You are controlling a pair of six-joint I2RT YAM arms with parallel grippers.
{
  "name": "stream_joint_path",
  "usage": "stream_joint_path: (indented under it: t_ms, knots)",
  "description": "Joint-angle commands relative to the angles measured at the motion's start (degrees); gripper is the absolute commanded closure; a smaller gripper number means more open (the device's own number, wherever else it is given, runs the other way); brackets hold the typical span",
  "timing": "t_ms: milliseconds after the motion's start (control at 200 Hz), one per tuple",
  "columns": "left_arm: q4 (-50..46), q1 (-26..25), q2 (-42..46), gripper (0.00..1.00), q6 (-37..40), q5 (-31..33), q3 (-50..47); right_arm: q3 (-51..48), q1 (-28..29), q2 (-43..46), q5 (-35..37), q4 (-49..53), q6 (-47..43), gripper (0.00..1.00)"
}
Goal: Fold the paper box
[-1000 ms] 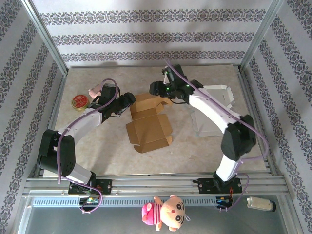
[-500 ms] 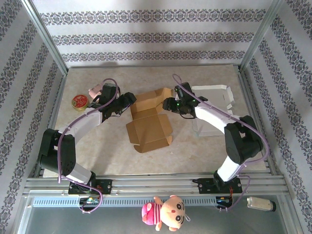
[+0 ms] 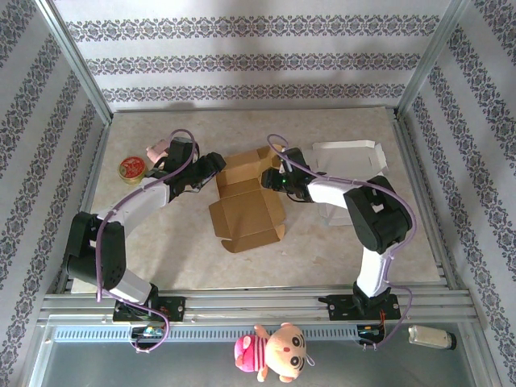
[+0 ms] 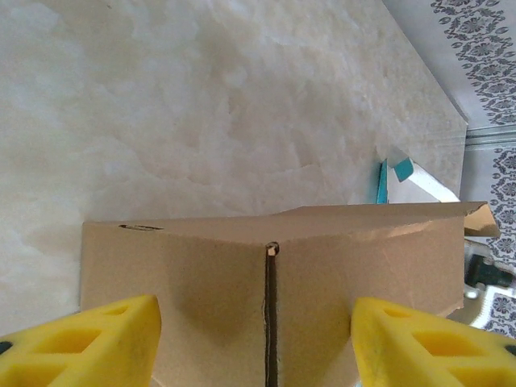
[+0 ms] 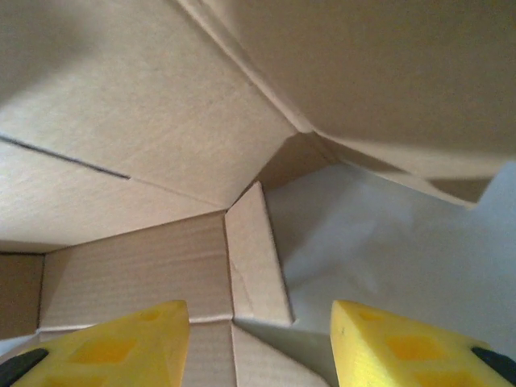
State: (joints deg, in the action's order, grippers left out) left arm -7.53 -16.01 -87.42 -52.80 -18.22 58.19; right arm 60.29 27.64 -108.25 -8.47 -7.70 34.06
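Cardboard worries us: the brown corrugated paper box (image 3: 244, 211) lies half-folded on the beige table (image 3: 161, 242), our left gripper (image 4: 254, 310) open near its wall (image 4: 201, 266), right gripper (image 5: 258, 314) open around a flap (image 5: 256, 250), which may crumple if we close off-crease.

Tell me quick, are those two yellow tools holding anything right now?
Left tool: open, at the cardboard box, gripping nothing.
Right tool: open, at the box too, gripping nothing.

We see a brown paper box (image 3: 246, 201) of matt corrugated cardboard, faintly ribbed; a pale marbled counter (image 4: 201, 105), smooth with a soft sheen; and yellow pads (image 5: 113, 347) on the right tool (image 5: 258, 322), looking like matt moulded plastic.
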Motion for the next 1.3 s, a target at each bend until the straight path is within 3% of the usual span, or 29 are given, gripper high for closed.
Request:
stream_joint_path:
  t_ms: [0,205,500,994,1294]
  knots:
    - [-1.8,0.4,-1.0,0.37,-0.2,-0.8,1.1,-0.6,0.3,-1.8,2.1,-5.9,-1.0,0.55]
    - [-1.8,0.4,-1.2,0.37,-0.1,-0.8,1.2,-2.3,0.6,-1.9,0.0,-9.4,-1.7,0.66]
    - [-1.3,0.4,-2.2,0.38,-0.5,-1.5,1.6,-4.6,1.9,-1.2,-7.3,-12.7,-1.0,0.68]
    - [-1.1,0.3,-2.6,0.38,-0.3,-1.7,1.9,-5.3,5.6,-3.5,-9.9,-13.4,-1.2,0.65]
    - [-1.9,0.2,-2.8,0.38,0.5,-1.7,2.4,-10.8,3.8,9.2,-10.0,-9.9,-8.7,0.54]
